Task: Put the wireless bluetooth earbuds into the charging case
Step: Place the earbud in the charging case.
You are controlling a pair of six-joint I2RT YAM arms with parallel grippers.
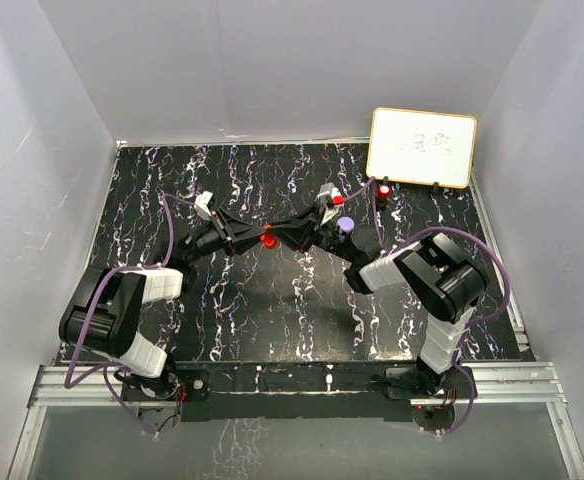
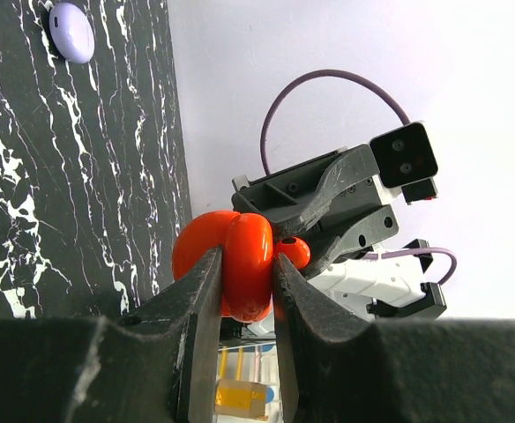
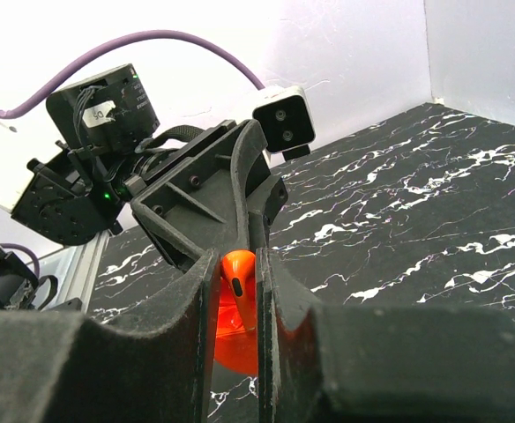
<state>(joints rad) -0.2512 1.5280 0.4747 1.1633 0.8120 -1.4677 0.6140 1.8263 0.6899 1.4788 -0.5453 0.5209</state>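
Note:
The two grippers meet above the middle of the table. My left gripper (image 2: 244, 262) (image 1: 256, 238) is shut on a glossy red charging case (image 2: 247, 256) (image 1: 269, 240), holding it off the table. My right gripper (image 3: 237, 264) (image 1: 284, 237) is shut on a small red earbud (image 3: 242, 275). In the left wrist view that earbud (image 2: 295, 251) sits right against the case's side. In the right wrist view the red case (image 3: 235, 344) shows just behind and below the earbud. Whether the earbud is seated in the case is hidden by the fingers.
A round pale purple case (image 1: 345, 226) (image 2: 70, 33) lies on the black marbled table (image 1: 272, 310) beside the right arm. One small red piece sits further back. A whiteboard (image 1: 422, 147) leans at the back right. White walls enclose the table.

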